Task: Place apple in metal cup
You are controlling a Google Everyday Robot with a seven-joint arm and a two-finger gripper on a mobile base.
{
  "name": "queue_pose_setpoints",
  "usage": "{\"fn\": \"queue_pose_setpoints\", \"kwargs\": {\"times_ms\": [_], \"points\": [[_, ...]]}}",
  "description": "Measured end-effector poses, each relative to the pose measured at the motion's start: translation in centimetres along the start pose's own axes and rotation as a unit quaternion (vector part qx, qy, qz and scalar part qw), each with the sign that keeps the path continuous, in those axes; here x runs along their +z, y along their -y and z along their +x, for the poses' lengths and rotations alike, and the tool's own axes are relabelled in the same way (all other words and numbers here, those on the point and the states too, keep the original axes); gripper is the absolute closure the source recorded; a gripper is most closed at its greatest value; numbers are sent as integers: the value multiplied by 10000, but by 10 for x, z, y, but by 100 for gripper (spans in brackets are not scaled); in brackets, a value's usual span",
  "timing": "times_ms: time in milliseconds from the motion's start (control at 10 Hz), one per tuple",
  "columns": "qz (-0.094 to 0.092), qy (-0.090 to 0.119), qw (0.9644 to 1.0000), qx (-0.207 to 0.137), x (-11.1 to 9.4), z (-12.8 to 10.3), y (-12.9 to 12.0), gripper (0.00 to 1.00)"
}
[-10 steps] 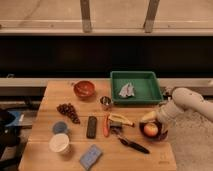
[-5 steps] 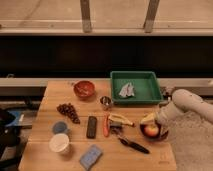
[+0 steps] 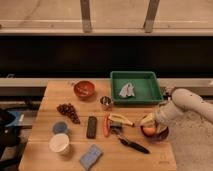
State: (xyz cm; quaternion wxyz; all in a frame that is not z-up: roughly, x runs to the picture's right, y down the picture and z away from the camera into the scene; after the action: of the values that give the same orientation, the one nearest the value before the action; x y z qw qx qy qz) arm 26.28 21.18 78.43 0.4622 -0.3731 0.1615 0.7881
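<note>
Two gripper fingers (image 3: pixel 153 124) closing on apple (image 3: pixel 148 131)

Between the small shiny silver metal cup (image 3: pixel 105 102) and the gripper (image 3: pixel 154 125), which is closing on the yellow-orange apple (image 3: pixel 149 131) in the dark bowl (image 3: pixel 162 134) at the right edge, lie the long yellow banana (image 3: pixel 120 119) and a red stick-shaped item (image 3: pixel 106 125). The green plastic tray (image 3: pixel 145 84) stands close behind the cup on the right and the orange-red bowl (image 3: pixel 84 89) close behind it on the left. Bare wooden table (image 3: pixel 52 97) shows just left of the cup.
</note>
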Motion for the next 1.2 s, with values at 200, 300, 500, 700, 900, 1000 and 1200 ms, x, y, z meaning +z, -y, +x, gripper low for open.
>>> {"fn": "queue_pose_setpoints", "kwargs": {"times_ms": [200, 300, 500, 700, 900, 1000, 1200], "points": [[-45, 31, 10000, -55, -4, 1, -4, 83], [-75, 67, 9999, -74, -8, 2, -6, 83], [-131, 164, 9997, -132, -18, 2, -10, 83], [-161, 271, 9992, -243, -31, 2, -19, 83], [-143, 342, 9986, -377, -37, 3, -29, 83], [-114, 358, 9984, -426, -36, 4, -31, 83], [-7, 414, 9978, -518, -35, 4, -39, 83]]}}
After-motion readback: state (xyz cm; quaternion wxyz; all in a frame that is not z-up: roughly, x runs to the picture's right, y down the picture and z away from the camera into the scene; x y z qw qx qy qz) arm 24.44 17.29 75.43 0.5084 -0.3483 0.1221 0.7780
